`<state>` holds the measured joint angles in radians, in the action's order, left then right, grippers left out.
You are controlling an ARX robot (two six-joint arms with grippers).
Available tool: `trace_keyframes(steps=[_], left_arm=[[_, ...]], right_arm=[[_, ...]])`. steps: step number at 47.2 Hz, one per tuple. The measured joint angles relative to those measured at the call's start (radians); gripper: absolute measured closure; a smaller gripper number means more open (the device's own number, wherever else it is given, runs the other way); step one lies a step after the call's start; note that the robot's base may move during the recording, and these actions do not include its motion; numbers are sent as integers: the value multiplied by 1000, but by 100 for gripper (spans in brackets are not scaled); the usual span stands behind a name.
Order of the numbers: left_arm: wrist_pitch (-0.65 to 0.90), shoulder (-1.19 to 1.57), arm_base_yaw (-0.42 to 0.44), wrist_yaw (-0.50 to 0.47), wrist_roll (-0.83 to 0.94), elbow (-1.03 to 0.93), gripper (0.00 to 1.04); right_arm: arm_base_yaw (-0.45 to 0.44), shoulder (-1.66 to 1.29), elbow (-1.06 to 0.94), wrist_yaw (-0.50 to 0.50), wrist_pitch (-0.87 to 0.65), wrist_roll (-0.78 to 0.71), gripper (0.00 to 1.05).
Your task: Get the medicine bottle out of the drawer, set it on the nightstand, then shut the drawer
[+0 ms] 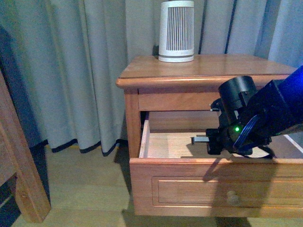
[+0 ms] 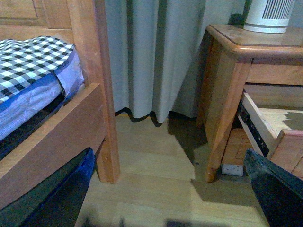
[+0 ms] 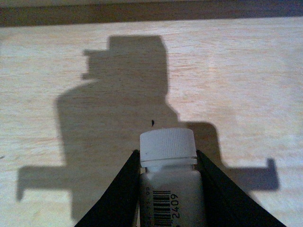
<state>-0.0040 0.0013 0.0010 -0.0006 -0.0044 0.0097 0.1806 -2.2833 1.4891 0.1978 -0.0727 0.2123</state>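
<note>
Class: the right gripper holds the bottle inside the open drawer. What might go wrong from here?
1. The right gripper holds the medicine bottle only by its sides; it may slip on lifting.
2. The nightstand top edge lies close above the arm in the drawer; rising, the arm might strike it or the ribbed device.

A white ribbed device (image 1: 176, 30) is standing before grey curtains (image 1: 80, 71), which are hanging down to a pale wooden floor (image 1: 85, 189). At the left, a wooden bed post (image 1: 23, 175) is rising from the floor. In the left wrist view, checked bedding (image 2: 28, 61) is lying on the bed frame (image 2: 57, 137).
</note>
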Motion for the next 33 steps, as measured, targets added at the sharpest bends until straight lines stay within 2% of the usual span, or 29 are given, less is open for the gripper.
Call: trace_keyframes(steps=[9, 19, 25, 33], left_arm=[[0, 0, 0, 0, 0, 0, 7], [0, 0, 0, 0, 0, 0, 7], [0, 0, 0, 0, 0, 0, 7], [0, 0, 0, 0, 0, 0, 7]], right_arm=[[21, 242, -99, -10, 127, 95, 74], [22, 402, -106, 2, 229, 111, 74], [-3, 446, -40, 32, 238, 72, 74], [-52, 412, 162, 61, 283, 9, 74]])
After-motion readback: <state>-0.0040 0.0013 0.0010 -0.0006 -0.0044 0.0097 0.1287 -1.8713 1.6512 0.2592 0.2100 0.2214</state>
